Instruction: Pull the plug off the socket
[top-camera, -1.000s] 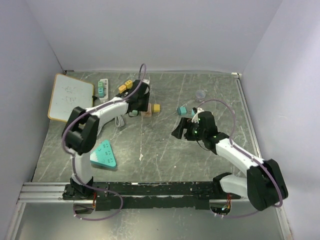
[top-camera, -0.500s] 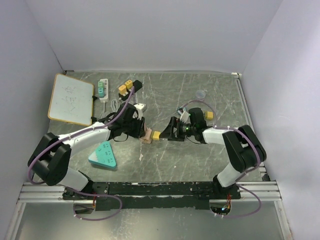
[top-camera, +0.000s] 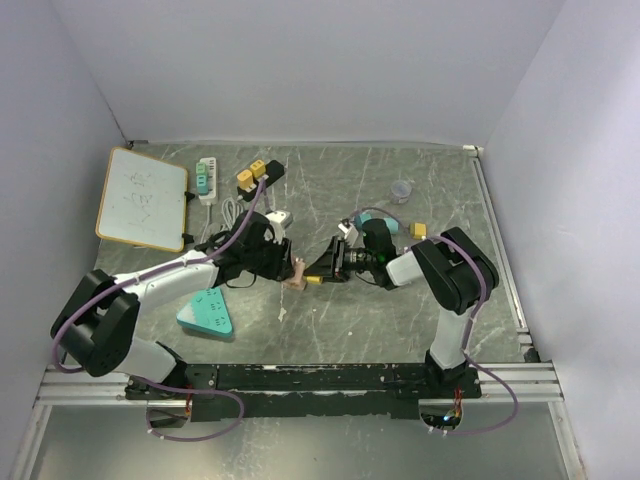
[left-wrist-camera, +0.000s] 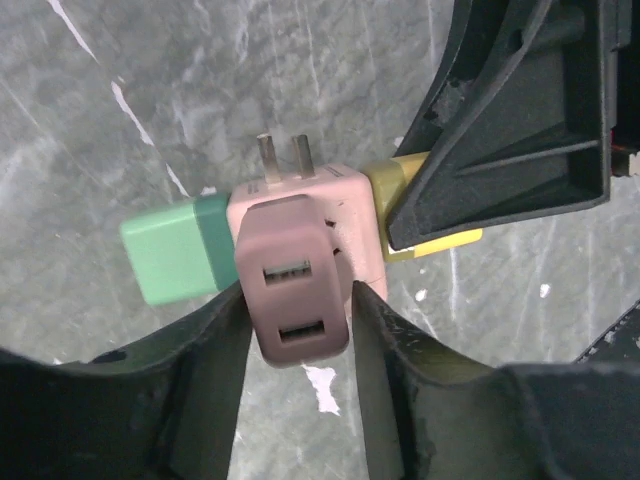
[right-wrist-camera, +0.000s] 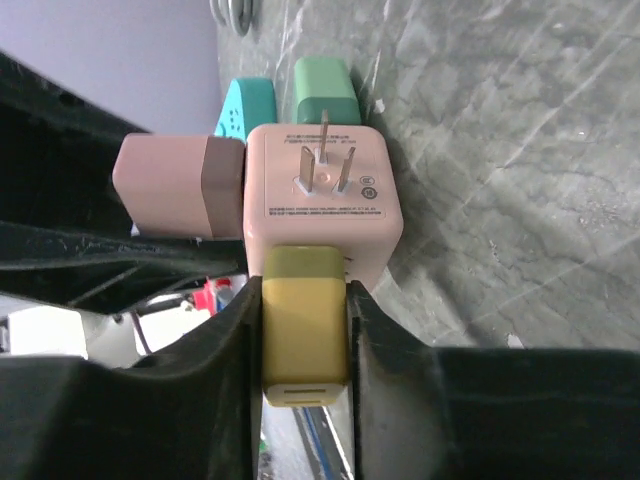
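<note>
Right wrist view: your right gripper (right-wrist-camera: 305, 295) pinches the yellow plug (right-wrist-camera: 305, 345), which juts from the pink socket cube (right-wrist-camera: 322, 190) toward 6 o'clock; your left gripper (left-wrist-camera: 300, 300) clamps the mauve plug (right-wrist-camera: 175, 185) at 9.

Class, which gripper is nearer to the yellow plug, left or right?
Right. The right gripper clamps the yellow plug between its fingers. The left gripper grips the brown plug on another face of the pink socket.
</note>
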